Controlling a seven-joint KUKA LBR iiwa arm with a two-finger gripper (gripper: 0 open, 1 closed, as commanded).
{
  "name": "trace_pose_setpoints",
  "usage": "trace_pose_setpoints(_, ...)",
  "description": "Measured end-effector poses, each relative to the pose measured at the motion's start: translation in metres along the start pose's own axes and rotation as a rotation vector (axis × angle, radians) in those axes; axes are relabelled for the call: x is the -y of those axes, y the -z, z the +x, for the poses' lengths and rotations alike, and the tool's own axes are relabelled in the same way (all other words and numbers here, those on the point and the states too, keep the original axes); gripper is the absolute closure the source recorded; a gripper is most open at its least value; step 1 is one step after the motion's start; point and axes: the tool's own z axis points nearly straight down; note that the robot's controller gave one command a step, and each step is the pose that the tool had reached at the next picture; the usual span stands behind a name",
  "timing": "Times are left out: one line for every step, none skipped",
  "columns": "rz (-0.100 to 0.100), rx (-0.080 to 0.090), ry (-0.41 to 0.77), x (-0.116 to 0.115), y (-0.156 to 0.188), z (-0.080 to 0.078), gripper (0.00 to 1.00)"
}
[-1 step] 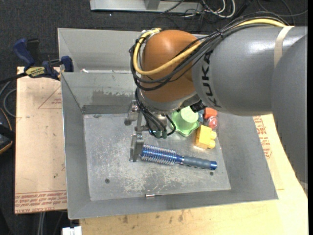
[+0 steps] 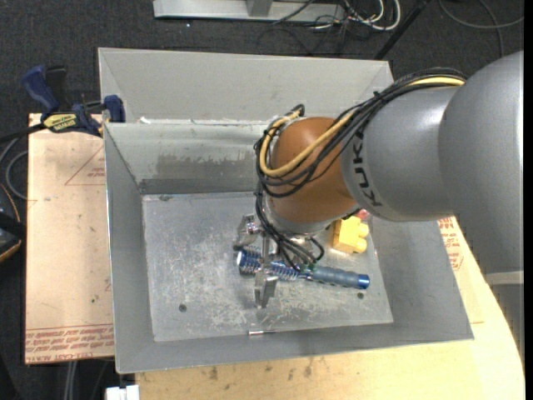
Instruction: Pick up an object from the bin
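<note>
My gripper (image 2: 258, 262) is low in the middle of the bin, beneath the orange wrist cover. One metal finger (image 2: 248, 227) stands on the far side and the other finger (image 2: 266, 293) on the near side of a blue rod-shaped tool (image 2: 333, 277) with a coiled spring part. That tool lies flat on the bin floor, pointing right. The fingers are apart and straddle its left end, with a gap visible on either side. A yellow block (image 2: 351, 234) lies just to the right of the gripper, partly hidden by the wrist cover.
The arm and its orange cover with yellow and black cables hang over the bin's right half. The bin's sloped walls rise at the back and left. The scratched floor stretches to the left of the gripper.
</note>
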Motion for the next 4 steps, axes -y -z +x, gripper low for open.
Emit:
trace_pose_setpoints(0.0, 0.017, 0.31, 0.069, -0.015, 0.001, 0.0)
trace_pose_setpoints(0.0, 0.019, 0.31, 0.069, -0.015, 0.001, 1.0)
trace_pose_setpoints(0.002, 0.018, 0.343, 0.059, 0.102, -0.013, 1.0)
trace_pose_setpoints(0.003, 0.013, 0.632, 0.067, 0.177, 0.003, 1.0)
